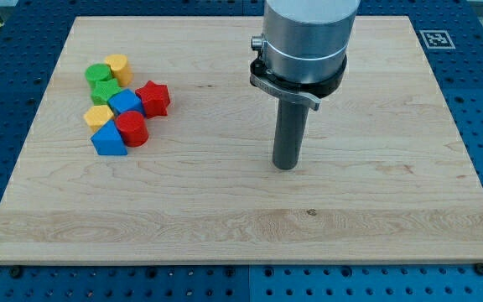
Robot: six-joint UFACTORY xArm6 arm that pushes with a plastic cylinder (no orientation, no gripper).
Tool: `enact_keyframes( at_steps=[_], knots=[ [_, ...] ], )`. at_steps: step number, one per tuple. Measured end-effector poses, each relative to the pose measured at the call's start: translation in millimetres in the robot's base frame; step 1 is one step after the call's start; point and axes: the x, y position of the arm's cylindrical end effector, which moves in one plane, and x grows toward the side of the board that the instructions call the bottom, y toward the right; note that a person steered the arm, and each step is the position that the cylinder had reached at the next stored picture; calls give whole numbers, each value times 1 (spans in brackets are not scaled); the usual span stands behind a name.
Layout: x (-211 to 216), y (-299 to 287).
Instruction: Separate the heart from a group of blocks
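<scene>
Several small blocks sit packed together at the board's left. A yellow block (117,67) at the group's top looks like the heart and touches a green round block (99,74). Below them are a green star (106,91), a blue cube (125,102) and a red star (153,98). Lower still are a second yellow block (99,116), a red cylinder (131,128) and a blue triangle (108,140). My tip (285,166) rests on the board near its middle, far to the right of the group and touching no block.
The wooden board (241,226) lies on a blue perforated table. A black-and-white marker tag (435,39) sits at the board's top right corner. The arm's wide silver body (304,38) hangs above the rod.
</scene>
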Motion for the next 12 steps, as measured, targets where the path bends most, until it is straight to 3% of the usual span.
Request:
enact_keyframes(
  at_steps=[1,2,5,7,9,10,11,12],
  knots=[
    [0,0],
    [-27,0],
    [-154,-29],
    [-232,-139],
    [-244,-288],
    [-231,-334],
    [-218,-327],
    [-174,-290]
  ],
)
